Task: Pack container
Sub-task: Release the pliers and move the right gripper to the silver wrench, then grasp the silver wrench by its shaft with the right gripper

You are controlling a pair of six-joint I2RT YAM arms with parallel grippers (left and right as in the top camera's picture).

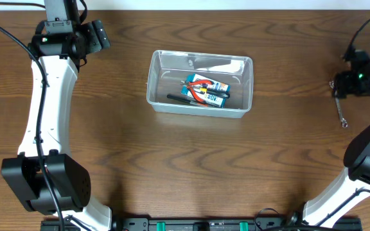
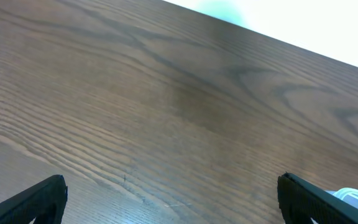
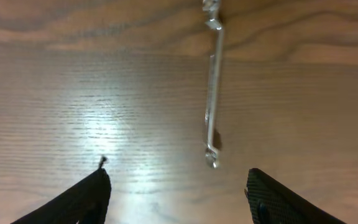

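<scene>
Dark brown wood grain covers the table [image 1: 191, 154], with a pale strip of background along its far edge. Near the far left corner, the left pincer [image 1: 99, 34] is released. In its wrist view its two black fingers [image 2: 39, 198] stand wide apart at the bottom corners, and only bare wood lies between and ahead of them. The container [image 1: 200, 83], a clear rectangular tub with rounded corners, sits well apart from this pincer, off to one side of it toward the table's middle. Only a bit of its rim [image 2: 356, 198] shows in the left wrist view, just beyond the finger on that side. Inside the tub lie a blue-and-white box [image 1: 214, 89], a red-handled tool [image 1: 193, 87] partly over it, and a slim black stick [image 1: 184, 99] nearest the front wall. At the table's right edge, the right pincer [image 3: 178, 177] is also released, its fingers [image 3: 79, 200] parted and gripping nothing. A thin metal wrench [image 3: 212, 93] lies flat on the wood just ahead of this pincer's fingertips. It runs lengthwise away from them, and its near end falls within the gap's width, closer to one finger than the other but touching neither. Seen from overhead, the wrench [image 1: 341, 110] is far from the container, with the right pincer [image 1: 335, 86] at its far end.
</scene>
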